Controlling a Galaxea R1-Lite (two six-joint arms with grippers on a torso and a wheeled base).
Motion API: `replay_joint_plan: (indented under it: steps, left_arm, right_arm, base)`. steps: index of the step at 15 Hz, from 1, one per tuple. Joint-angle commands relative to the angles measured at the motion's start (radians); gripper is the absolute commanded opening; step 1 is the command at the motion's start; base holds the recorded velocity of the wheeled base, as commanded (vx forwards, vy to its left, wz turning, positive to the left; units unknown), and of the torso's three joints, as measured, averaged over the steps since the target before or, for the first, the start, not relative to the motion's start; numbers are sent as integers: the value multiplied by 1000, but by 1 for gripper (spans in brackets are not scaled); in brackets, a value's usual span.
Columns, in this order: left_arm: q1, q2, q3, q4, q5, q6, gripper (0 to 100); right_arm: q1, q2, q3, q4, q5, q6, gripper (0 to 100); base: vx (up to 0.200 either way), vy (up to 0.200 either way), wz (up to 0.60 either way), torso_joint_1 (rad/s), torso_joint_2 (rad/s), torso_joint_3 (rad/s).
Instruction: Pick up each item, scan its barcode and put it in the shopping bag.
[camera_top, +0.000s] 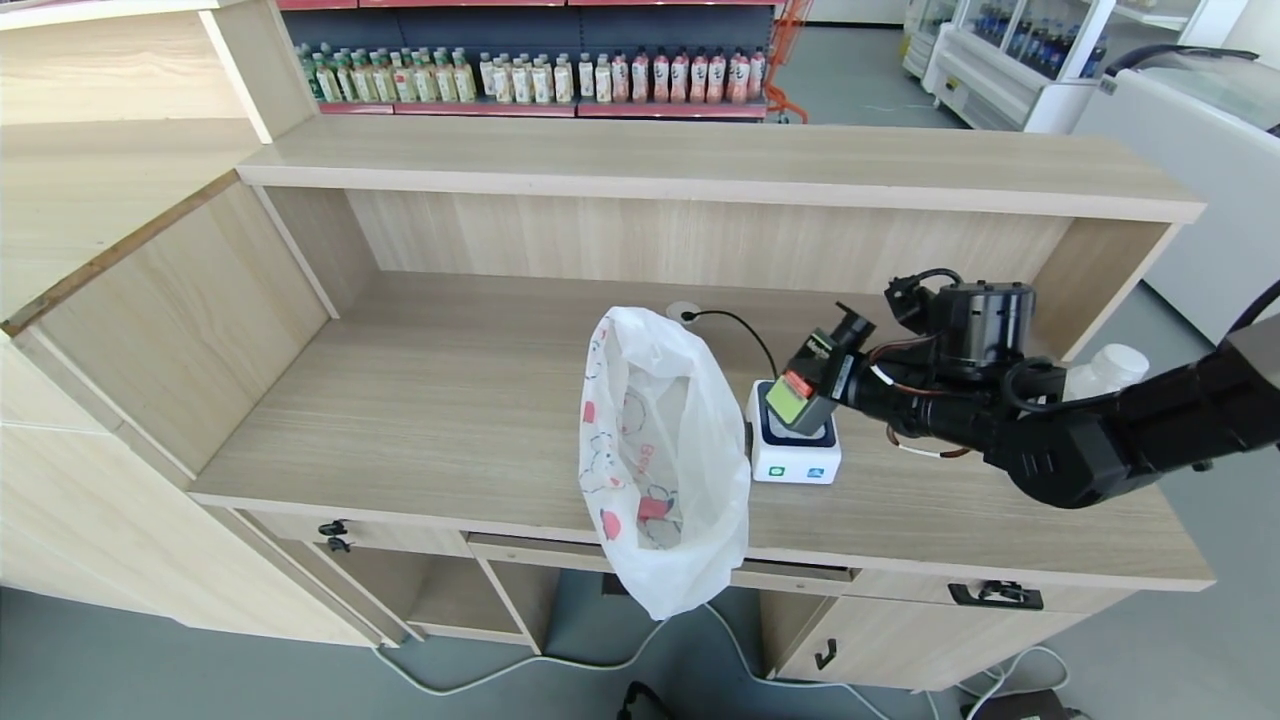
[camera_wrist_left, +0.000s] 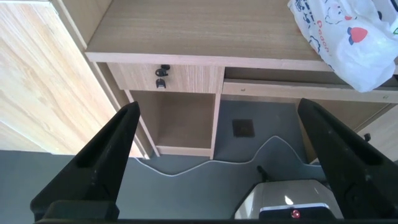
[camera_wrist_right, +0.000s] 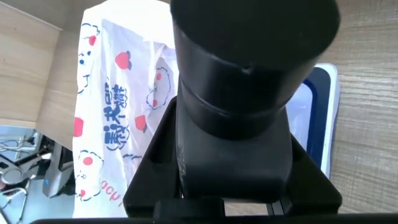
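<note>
Holds black bottle (camera_top: 783, 403) clamped in right pincer (camera_top: 805, 390) over scanner (camera_top: 795, 462) (left pincer (camera_wrist_left: 219, 124) apart); may fail to scan with barcode turned away

Your wooden tabletop (camera_top: 420, 400) carries a white shopping bag (camera_top: 700, 480) overhanging the front edge, a white scanner (camera_top: 795, 465) just beside it, and a white bottle (camera_top: 1110, 368) farther right.

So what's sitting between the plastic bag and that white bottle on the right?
In the head view, the scanner, a white box, stands beside the bag, and the right gripper holds a small black bottle over it, before the white bottle.
</note>
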Motion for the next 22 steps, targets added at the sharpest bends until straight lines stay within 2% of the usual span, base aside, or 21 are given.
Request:
replay_joint_plan:
  steps: [1, 14, 22]
  left_arm:
    - [0, 0, 0, 0, 0, 0, 100]
    - [0, 0, 0, 0, 0, 0, 100]
    - [0, 0, 0, 0, 0, 0, 100]
  right_arm:
    - [8, 27, -3, -15, 5, -4, 0]
    - [10, 114, -64, -84, 37, -97, 0]
    - [10, 129, -69, -94, 55, -103, 0]
  base:
    - [0, 0, 0, 0, 0, 0]
    - [0, 0, 0, 0, 0, 0]
    - [0, 0, 0, 0, 0, 0]
